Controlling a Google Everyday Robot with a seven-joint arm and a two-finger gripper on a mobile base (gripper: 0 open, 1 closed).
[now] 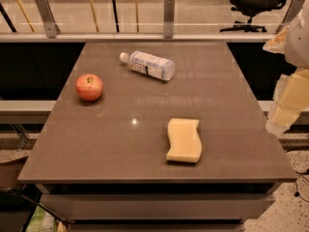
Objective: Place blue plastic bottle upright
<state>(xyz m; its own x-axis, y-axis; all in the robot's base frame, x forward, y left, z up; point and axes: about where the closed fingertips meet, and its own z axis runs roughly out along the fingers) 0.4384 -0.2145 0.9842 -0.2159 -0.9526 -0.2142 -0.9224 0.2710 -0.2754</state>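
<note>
The bottle [148, 65] lies on its side at the back of the table [120, 149], cap to the left; I cannot tell what it contains. An apple [89, 87] sits left of it, and a sponge [184, 140] nearer the front. The gripper [286, 105] hangs beyond the table's right edge; it is spread.

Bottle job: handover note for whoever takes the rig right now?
Gripper: beside the table's right edge, far from the bottle.
Bottle: on its side at the back of the table, cap pointing left.
Apple sits front-left of it, sponge nearer the front; neither touches it.
Done: nothing yet.
Left: reach in, grasp the bottle, stand it upright.
</note>
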